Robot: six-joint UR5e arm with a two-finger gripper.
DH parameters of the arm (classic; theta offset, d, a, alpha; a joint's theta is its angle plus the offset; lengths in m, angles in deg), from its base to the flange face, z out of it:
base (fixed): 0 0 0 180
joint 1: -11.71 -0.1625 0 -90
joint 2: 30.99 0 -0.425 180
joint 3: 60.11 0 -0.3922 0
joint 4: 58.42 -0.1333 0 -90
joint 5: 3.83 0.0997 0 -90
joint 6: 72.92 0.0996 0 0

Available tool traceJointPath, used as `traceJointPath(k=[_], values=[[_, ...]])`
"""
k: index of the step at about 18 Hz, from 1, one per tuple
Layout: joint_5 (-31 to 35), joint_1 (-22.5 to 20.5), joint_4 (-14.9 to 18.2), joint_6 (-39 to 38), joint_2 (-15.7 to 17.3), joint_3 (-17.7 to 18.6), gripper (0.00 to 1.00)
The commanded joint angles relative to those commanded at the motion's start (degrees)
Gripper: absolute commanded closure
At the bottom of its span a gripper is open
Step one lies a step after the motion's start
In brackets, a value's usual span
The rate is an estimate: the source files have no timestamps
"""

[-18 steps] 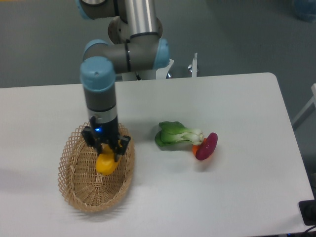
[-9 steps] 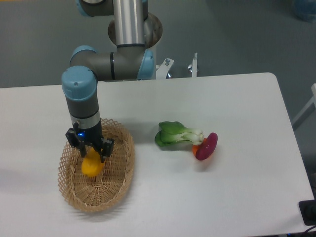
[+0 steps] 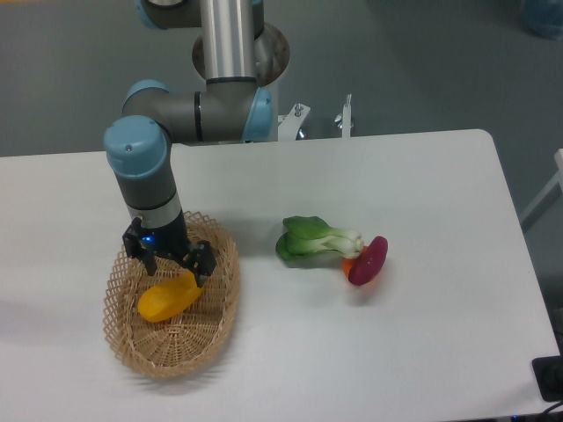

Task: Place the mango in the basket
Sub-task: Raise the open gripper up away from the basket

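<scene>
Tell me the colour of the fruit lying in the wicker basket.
Yellow-orange: the mango in the basket, seen in the fixed camera view.

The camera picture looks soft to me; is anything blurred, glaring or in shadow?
Fixed camera view: soft overall, even lighting, no harsh glare; the mango and basket weave read clearly; only faint shadows beside the green vegetable; the end effector shows a small blue light.

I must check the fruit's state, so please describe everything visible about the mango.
The mango is a smooth yellow-orange oblong fruit, slightly curved, apparently whole. It lies on its side inside the wicker basket, resting on the woven floor. The gripper hangs just above its right end with jaws spread; whether a fingertip touches it is unclear.
</scene>
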Motion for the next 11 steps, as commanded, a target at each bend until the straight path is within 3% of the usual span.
traceJointPath(k=[4, 11], values=[[0.09, -1.14, 1.75, 2.54, 0.78, -0.09, 0.00], [-0.09, -3.60, 8.43, 7.82, 2.20, -1.49, 0.00]])
